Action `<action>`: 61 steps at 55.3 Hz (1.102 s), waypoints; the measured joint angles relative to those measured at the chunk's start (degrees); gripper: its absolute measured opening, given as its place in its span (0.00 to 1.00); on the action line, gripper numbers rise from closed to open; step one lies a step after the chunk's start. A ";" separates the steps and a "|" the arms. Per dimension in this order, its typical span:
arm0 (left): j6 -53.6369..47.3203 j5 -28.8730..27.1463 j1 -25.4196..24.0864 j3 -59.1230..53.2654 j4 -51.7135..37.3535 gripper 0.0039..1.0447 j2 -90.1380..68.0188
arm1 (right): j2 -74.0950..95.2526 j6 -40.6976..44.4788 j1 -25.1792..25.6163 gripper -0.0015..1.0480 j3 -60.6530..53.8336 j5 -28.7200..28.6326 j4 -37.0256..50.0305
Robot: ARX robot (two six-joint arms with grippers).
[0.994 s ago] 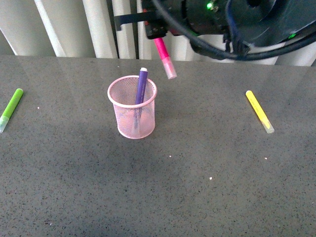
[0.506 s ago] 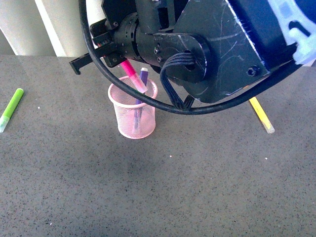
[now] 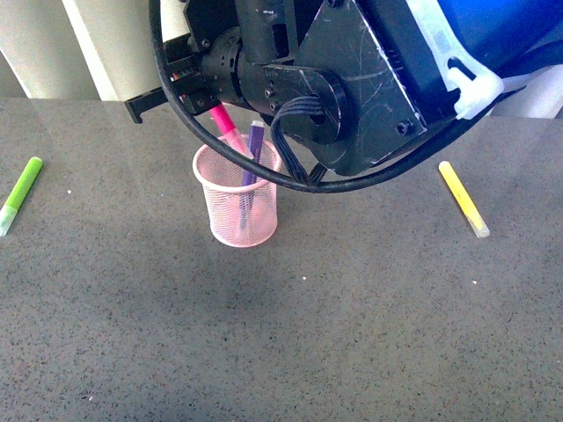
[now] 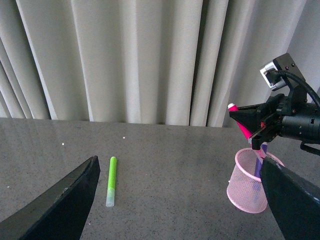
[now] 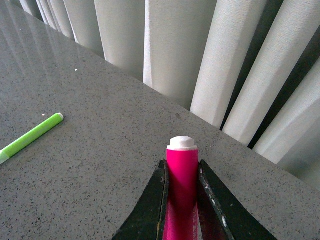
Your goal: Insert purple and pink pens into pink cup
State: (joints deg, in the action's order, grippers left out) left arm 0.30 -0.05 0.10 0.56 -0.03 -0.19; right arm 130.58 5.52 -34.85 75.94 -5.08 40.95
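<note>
Pen (image 5: pixel 181 189), glossy pink, clamped in right hand (image 5: pixel 182 167), over mesh cup (image 3: pixel 236 213); left hand (image 4: pixel 178 162) apart.

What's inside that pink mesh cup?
The purple pen stands inside; the pink pen, held by the right hand, dips its tip in. The arm covers part of the cup rim.

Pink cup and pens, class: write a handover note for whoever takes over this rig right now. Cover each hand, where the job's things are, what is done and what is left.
Right hand: shut on the pink pen, held tilted with its lower end at the mouth of the pink cup.
Left hand: open, empty, off to the side.
Done: the purple pen stands in the cup, leaning on the rim.
Left: release the pink pen into the cup, then withdraw.
Leave the green marker and yellow marker on the table.
</note>
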 joint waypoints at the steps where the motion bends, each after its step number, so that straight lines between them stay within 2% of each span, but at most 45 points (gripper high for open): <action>1: 0.00 0.02 0.00 0.00 0.00 0.94 0.00 | 0.09 0.00 0.00 0.11 0.09 0.00 0.04; 52: 0.00 0.02 0.00 0.00 0.00 0.94 0.00 | 1.36 -3.04 -1.51 0.11 -0.11 1.18 -0.72; 61: 0.00 0.02 0.00 0.00 0.00 0.94 0.00 | 1.36 -4.39 -1.18 0.37 -0.37 1.46 -1.95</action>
State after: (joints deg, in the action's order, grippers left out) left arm 0.30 -0.03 0.10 0.56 -0.03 -0.19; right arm 131.94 1.13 -36.03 75.57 -3.62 39.00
